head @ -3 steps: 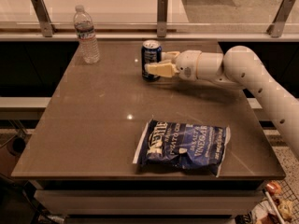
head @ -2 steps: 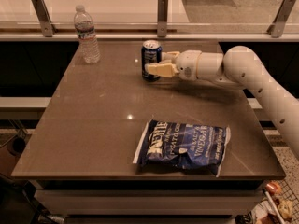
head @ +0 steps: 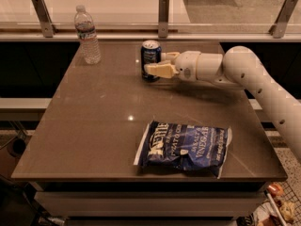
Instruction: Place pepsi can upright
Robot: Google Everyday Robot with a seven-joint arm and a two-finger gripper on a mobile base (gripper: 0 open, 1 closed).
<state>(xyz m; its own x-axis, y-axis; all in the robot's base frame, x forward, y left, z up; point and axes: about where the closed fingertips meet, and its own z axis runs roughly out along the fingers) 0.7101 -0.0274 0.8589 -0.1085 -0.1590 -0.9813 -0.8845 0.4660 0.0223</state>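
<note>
pepsi can (head: 149, 53): standing upright, right of water bottle (head: 87, 34)
gripper (head: 153, 64): reaching in right of water bottle, fingers (head: 160, 70) opening to release pepsi can

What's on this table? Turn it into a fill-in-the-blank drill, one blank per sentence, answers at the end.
1. The pepsi can stands ____ on the table.
2. The pincer is at the can, its arm coming in from the picture's ____ side.
3. The water bottle stands to the picture's ____ of the can.
4. The chip bag lies ____ near the table's front edge.
Missing words: upright; right; left; flat.
</note>
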